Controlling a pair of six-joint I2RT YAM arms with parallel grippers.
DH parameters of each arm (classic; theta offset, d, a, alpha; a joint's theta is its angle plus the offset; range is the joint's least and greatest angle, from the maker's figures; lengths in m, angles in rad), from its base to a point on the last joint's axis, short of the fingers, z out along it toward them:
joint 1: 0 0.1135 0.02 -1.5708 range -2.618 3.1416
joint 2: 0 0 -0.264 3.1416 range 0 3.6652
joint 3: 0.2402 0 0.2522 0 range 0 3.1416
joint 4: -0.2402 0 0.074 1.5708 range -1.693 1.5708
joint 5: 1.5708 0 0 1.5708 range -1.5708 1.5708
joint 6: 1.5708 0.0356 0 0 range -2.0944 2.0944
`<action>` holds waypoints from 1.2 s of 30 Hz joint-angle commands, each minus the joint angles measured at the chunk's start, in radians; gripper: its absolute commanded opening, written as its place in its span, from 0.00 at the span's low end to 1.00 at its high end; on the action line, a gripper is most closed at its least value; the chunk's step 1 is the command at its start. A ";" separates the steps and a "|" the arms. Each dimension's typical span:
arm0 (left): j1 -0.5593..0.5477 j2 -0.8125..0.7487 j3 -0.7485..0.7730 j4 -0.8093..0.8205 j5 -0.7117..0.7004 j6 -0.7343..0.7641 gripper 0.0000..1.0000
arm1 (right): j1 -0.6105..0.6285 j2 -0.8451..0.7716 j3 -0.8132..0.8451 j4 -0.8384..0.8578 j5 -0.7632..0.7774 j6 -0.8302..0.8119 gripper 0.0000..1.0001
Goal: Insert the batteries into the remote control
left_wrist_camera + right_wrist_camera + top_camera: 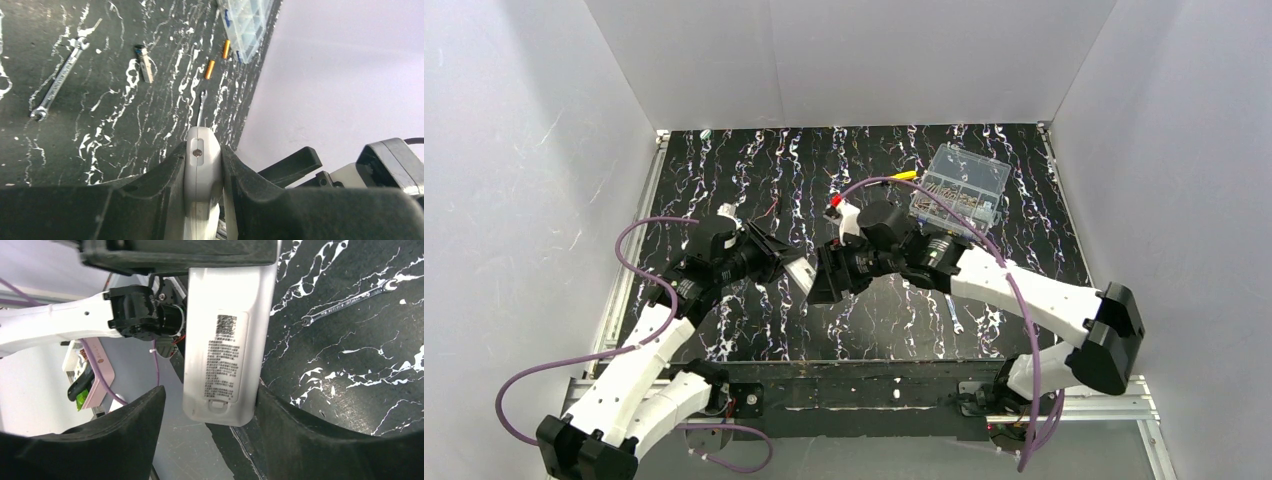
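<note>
Clamping the remote control (202, 172) by one end, the left gripper (202, 152) is squeezing it tight between both black fingers at the lower middle of the left wrist frame, and is holding it up off the table (100, 125). In the top view the white bar is hanging at the centre of the frame, reaching from one gripper to the other.

The right gripper (210, 397) is standing wide open around the remote's other end. In the right wrist frame the left-hand finger (135, 430) is sitting well apart from the white casing. The right-hand finger is lying just beside it, perhaps touching, though the edge there is too dark to be sure. The remote is showing its back in that frame, with a printed label and the battery cover in place.

The batteries (210, 69) are lying on the table in the upper middle of the left wrist frame, near each other and just beside the clear plastic box (247, 20) at the top edge. A spanner (59, 80) is lying at the upper left, a smaller spanner (201, 106) is lying just above the remote's tip, and a pale stub (145, 67) is sitting between them.
</note>
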 commanded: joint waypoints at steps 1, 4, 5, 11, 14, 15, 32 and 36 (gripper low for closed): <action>-0.004 -0.036 -0.012 0.048 0.054 -0.008 0.00 | 0.002 -0.121 -0.016 0.121 -0.023 -0.017 0.77; -0.004 -0.056 -0.027 0.104 0.075 -0.015 0.00 | 0.000 -0.157 -0.040 0.136 -0.014 -0.005 0.79; -0.005 -0.062 -0.041 0.140 0.082 -0.020 0.00 | -0.004 -0.167 -0.050 0.145 -0.021 0.006 0.80; -0.004 -0.089 -0.145 0.426 0.101 -0.094 0.00 | -0.062 -0.253 -0.166 0.305 -0.093 0.145 0.80; -0.004 -0.075 -0.180 0.583 0.115 -0.132 0.00 | -0.116 -0.285 -0.226 0.418 -0.151 0.219 0.79; -0.004 -0.068 -0.186 0.622 0.119 -0.143 0.00 | -0.130 -0.292 -0.238 0.429 -0.159 0.231 0.79; -0.004 -0.022 -0.199 0.887 0.154 -0.213 0.00 | -0.200 -0.315 -0.282 0.420 -0.072 0.313 0.69; -0.004 -0.024 -0.194 0.897 0.159 -0.216 0.00 | -0.200 -0.313 -0.283 0.411 -0.063 0.318 0.68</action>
